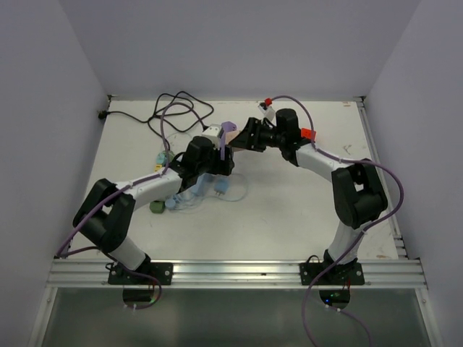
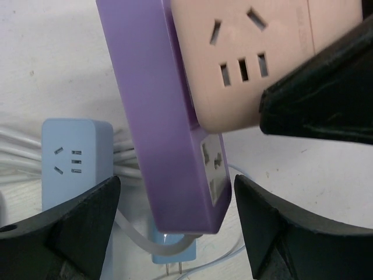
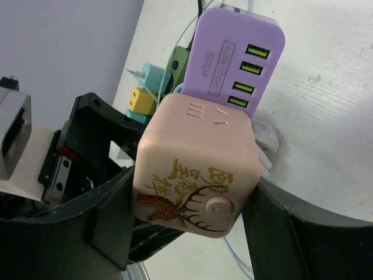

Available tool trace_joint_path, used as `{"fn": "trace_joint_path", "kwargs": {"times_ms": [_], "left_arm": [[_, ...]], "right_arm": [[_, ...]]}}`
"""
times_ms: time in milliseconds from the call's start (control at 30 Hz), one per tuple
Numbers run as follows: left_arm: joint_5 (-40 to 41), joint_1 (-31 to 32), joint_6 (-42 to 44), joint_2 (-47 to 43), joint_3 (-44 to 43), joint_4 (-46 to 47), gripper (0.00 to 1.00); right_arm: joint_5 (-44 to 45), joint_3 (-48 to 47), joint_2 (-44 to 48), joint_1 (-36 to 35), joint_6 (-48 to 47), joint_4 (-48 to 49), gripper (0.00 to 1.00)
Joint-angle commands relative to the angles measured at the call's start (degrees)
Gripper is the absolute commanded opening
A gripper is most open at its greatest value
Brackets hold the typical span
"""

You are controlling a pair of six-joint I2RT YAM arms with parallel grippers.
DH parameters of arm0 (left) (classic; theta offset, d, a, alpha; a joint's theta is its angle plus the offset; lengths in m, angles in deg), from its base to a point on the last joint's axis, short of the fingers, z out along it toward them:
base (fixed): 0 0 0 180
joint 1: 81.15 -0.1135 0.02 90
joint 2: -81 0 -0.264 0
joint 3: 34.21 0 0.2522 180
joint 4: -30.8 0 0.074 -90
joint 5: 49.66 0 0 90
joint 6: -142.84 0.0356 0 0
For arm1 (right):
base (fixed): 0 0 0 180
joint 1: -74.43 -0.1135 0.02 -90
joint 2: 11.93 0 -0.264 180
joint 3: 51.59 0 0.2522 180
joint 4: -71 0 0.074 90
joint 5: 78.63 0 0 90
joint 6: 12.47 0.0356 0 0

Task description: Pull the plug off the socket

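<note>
A pink cube socket (image 3: 198,157) with a deer picture is held above the table, my right gripper (image 3: 192,216) shut on its two sides. A purple plug block (image 3: 233,52) with green USB ports sits joined to the cube's far face. In the left wrist view the purple plug (image 2: 169,116) hangs between the fingers (image 2: 76,227) of my left gripper (image 2: 178,216), which stands open with a gap on each side. The pink socket (image 2: 250,58) and a black right finger (image 2: 326,99) lie just beyond. From above, both grippers meet at the purple plug (image 1: 228,130) mid-table.
A pale blue socket cube (image 2: 73,157), a blue pronged plug (image 2: 172,256) and white cables lie on the table under the left gripper. A black cable (image 1: 181,101) loops at the back. A green adapter (image 1: 156,207) sits left; small teal (image 3: 154,76) and yellow (image 3: 140,99) adapters lie nearby.
</note>
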Motion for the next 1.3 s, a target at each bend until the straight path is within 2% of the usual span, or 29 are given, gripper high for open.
{"fn": "trace_joint_path", "kwargs": {"times_ms": [0,33,67,133,167,233,267,367,533,667,867,1267], "left_arm": [[-1.0,-1.3,-0.8,0.3,-2.8,5.1,0.81],[-1.4,-1.6,-1.1,0.4,-3.0,5.4,0.79],[-1.9,-2.0,-1.2,0.5,-3.0,5.7,0.69],[-1.9,-2.5,-1.5,0.6,-2.7,6.6,0.58],[-3.5,-2.7,-1.6,0.7,-2.6,6.8,0.44],[-4.3,-3.1,-1.8,1.2,-2.7,7.0,0.32],[-4.5,-3.3,-1.8,1.3,-2.8,7.0,0.21],[-4.5,-3.6,-2.3,2.0,-2.8,6.5,0.08],[-0.4,-4.1,-3.7,2.9,-3.8,3.4,0.0],[4.1,-4.3,-4.8,4.0,-5.3,0.0,0.0],[8.3,-4.5,-4.9,6.1,-7.9,-5.6,0.0],[-1.5,-10.3,-6.3,6.5,-4.8,-4.0,0.0]], "right_arm": [[-5.2,1.1,4.1,-0.1,4.0,10.0,0.27],[-5.3,1.5,4.0,-0.2,4.3,10.5,0.27],[-5.3,2.0,4.0,-0.2,4.7,11.4,0.27],[-5.2,2.4,4.0,-0.2,4.9,12.0,0.27],[-5.0,2.7,4.1,-0.1,5.0,12.2,0.27],[-4.3,3.0,4.0,-0.2,5.0,12.5,0.26],[-4.0,3.1,4.0,-0.2,5.0,12.5,0.26],[-2.2,3.0,4.2,-0.1,4.1,11.5,0.26],[0.8,3.4,5.7,-0.2,2.6,8.9,0.25],[3.1,4.0,7.0,-0.2,1.2,7.7,0.24],[4.8,2.4,8.6,-0.1,-4.3,0.7,0.24],[0.0,6.0,10.1,4.8,-3.7,5.3,0.23]]}}
